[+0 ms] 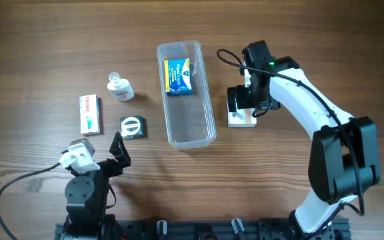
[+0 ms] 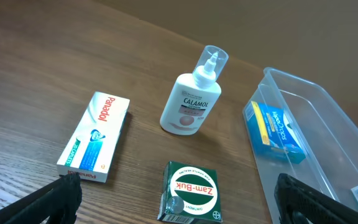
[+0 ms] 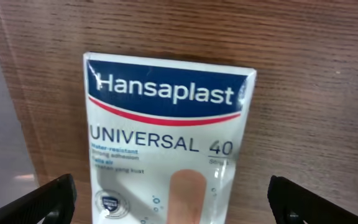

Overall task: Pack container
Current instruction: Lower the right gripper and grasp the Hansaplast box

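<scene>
Twice noting released tool: left tool (image 2: 179, 205) and right tool (image 3: 176, 202) gaping wide, grasping nothing. Finding container (image 1: 191, 127) lying mid table (image 1: 39, 40), long axis running away from base, blue box (image 1: 178, 75) sitting at far end. Hovering right tool square over Hansaplast box (image 3: 166, 124), just beside container's right wall. Judging right arm nearer; expecting leftward carry over rim after gripping.

The right arm (image 1: 305, 100) is white with black joints and cables
</scene>
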Robot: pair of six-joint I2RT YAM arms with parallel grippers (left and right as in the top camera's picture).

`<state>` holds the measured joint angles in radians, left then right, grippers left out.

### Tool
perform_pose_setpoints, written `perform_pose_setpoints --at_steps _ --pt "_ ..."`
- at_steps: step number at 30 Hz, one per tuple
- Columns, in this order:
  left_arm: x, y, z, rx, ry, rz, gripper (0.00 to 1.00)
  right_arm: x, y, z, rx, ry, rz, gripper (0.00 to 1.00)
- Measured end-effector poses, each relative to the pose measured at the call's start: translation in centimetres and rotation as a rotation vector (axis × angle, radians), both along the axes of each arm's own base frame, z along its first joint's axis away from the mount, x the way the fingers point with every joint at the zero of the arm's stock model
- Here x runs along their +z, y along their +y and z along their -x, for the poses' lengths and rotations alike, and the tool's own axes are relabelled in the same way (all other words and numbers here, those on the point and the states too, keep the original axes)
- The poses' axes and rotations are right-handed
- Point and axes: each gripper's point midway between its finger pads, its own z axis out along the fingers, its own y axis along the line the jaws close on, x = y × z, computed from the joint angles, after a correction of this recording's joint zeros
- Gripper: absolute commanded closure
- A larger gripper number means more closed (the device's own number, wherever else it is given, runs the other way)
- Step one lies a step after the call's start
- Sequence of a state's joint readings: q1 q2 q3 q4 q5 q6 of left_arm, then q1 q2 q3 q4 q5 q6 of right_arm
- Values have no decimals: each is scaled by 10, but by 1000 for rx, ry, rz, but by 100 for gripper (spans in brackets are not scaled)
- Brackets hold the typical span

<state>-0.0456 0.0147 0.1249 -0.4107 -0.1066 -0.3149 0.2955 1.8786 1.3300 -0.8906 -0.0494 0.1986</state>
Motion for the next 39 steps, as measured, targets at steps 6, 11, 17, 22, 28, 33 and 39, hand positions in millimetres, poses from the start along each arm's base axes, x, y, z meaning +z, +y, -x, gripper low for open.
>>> perform_pose_setpoints --at_steps 6,11,17,22,28,33,39 --pt "0 0 0 0 0 0 0 0 7 -1 6 0 -37 1" --pt "0 0 0 0 0 0 0 -10 6 1 -22 29 -33 2" --pt "0 0 0 0 0 0 0 -17 6 2 -51 52 -28 4" --pt "0 0 0 0 0 0 0 -18 6 2 -69 51 -31 5" --pt "0 0 0 0 0 0 0 -31 6 3 -84 80 -23 5" --pt "0 0 0 0 0 0 0 -39 6 2 -88 89 -20 16" --pt "0 0 0 0 0 0 0 -39 6 1 -89 84 -21 28"
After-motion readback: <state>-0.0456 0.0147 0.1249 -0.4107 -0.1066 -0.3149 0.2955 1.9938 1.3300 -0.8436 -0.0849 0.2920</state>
